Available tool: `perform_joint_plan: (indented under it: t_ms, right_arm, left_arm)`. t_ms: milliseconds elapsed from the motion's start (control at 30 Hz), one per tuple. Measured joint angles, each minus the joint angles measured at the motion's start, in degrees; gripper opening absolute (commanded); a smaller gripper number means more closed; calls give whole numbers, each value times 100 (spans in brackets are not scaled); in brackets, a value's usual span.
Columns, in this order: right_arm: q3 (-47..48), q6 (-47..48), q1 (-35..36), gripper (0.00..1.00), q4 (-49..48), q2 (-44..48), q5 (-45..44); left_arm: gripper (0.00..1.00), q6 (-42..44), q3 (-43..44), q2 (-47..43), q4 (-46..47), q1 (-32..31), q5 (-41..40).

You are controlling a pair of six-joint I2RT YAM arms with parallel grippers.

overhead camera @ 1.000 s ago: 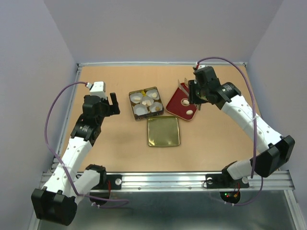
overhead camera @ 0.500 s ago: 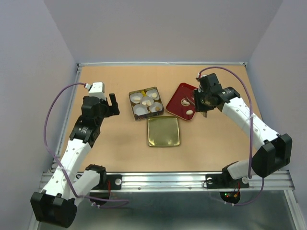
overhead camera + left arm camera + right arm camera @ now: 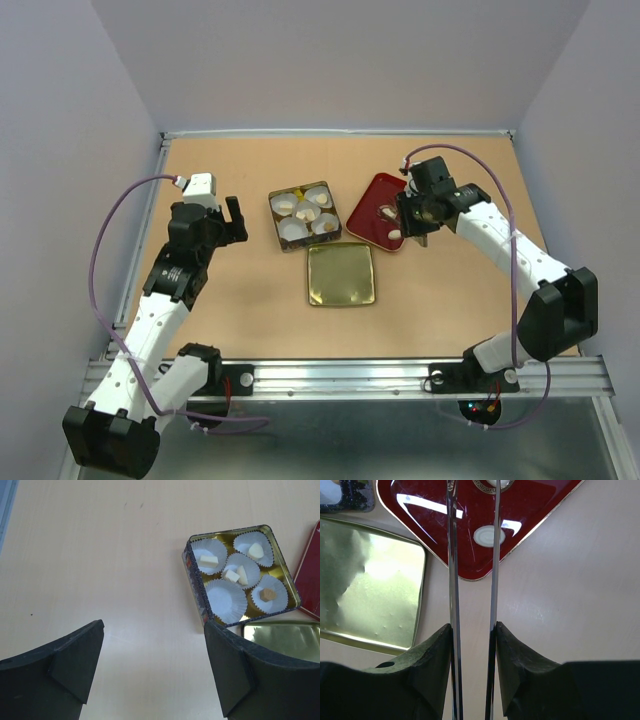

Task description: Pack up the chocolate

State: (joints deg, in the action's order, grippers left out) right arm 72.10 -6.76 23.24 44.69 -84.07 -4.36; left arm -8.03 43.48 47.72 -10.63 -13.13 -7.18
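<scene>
Four of the tin box's paper cups hold chocolate: white pieces and a tan one. A fifth cup is empty. Two more lumps lie on the red tray. One white lump sits between the two blades of the metal tongs. My right gripper is shut on those tongs above the tray's near corner. My left gripper hangs open and empty over bare table left of the box.
The gold lid lies flat just in front of the box and beside the tray's near corner. Box, tray and lid crowd the middle of the table. Grey walls enclose the table's left, right and far sides.
My right arm has lowered the tongs round a white lump. The left arm has hardly moved.
</scene>
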Motion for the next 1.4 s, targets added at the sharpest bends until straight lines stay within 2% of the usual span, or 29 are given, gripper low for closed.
perform_joint_plan:
  t_ms: [567,1400]
  right_arm:
    - [-306,269,-85,44,-238,-7,-11]
    - [-72,439,-313,43,-317,-39,-111]
  left_arm:
    - [93,2,0,0,-35,0,-39]
    - [93,0,0,0,-37,0,-46]
